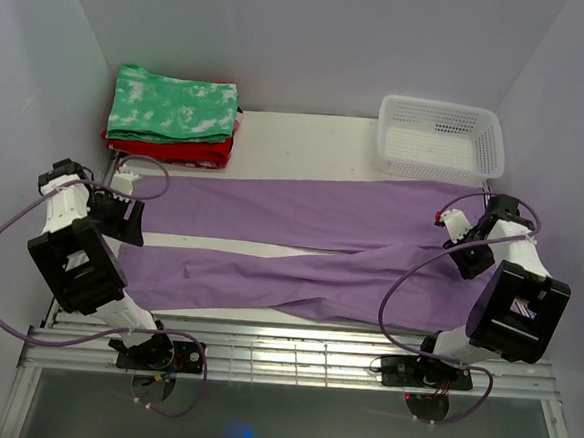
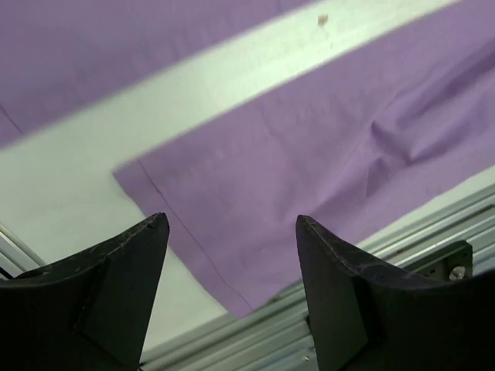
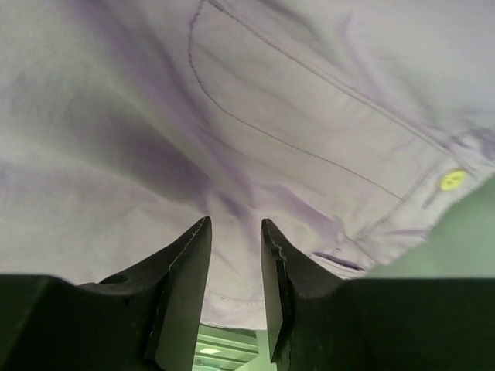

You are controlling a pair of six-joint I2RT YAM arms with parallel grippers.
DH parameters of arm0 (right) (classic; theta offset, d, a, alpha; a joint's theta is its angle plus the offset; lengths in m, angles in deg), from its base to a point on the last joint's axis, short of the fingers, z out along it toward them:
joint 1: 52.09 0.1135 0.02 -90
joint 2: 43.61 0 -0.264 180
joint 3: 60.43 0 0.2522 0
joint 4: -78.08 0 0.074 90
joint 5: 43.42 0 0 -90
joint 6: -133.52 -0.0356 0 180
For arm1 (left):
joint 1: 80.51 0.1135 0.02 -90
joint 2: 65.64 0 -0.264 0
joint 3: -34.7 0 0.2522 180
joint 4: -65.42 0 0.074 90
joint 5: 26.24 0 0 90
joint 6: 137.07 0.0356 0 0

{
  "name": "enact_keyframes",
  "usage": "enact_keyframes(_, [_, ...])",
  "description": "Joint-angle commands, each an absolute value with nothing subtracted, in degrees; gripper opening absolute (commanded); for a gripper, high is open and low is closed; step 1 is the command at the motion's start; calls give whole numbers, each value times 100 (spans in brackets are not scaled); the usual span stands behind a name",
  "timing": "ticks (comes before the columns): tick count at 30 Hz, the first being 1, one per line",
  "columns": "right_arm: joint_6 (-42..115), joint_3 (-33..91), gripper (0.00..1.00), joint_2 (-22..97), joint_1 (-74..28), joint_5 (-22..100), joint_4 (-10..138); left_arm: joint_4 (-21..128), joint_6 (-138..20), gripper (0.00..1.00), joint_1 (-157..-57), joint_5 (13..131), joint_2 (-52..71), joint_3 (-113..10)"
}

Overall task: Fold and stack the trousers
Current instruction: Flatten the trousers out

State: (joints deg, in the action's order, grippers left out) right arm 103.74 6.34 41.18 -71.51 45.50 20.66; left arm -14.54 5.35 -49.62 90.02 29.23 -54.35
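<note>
You have the plain lavender soft-fabric trousers (image 1: 302, 215) spread flat across the white table (image 1: 307, 145), with the waist at your right side and the two long legs running out to your left, a thin strip of bare tabletop showing between them. The nearer leg lies close to the ribbed aluminium rail (image 1: 293, 344) along the near edge. Your left gripper (image 1: 126, 182) hangs over the leg ends at the left edge. Its wrist camera shows the black fingers (image 2: 124, 263) spread wide with nothing between them, and the hem of the nearer leg (image 2: 309, 178) lies on the table (image 2: 69, 185) beneath. Your right gripper (image 1: 452, 222) sits over the waist end. Its wrist camera shows the fingers (image 3: 189, 263) drawn close, with only a narrow gap left and no cloth pinched in it. The waist fabric (image 3: 232, 93) fills that view, with a curved pocket seam and a small yellow button (image 3: 452, 179) near the edge. At the back left, a green-and-white mottled folded garment (image 1: 175, 106) rests on top of a red folded garment (image 1: 171, 150), just beyond the farther leg. At the back right stands a white perforated plastic basket (image 1: 440, 102), just behind the waist.
</note>
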Motion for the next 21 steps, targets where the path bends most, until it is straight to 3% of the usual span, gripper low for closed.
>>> enact_keyframes(1, [10776, 896, 39, 3822, -7204, 4596, 1774, -1296, 1023, 77, -4528, 8793, 2463, -4807])
enact_keyframes(10, [11304, 212, 40, 3760, -7310, 5281, 1686, -65, 277, 73, -4342, 8151, 2637, -4129])
enact_keyframes(16, [11365, -378, 42, 3996, -7319, 5633, 2168, 269, -154, 61, -4351, 8099, 3261, -3875])
enact_keyframes(21, [11155, -291, 42, 4260, -7319, 5634, 2258, 402, -383, 64, -4395, 8300, 3491, -3629])
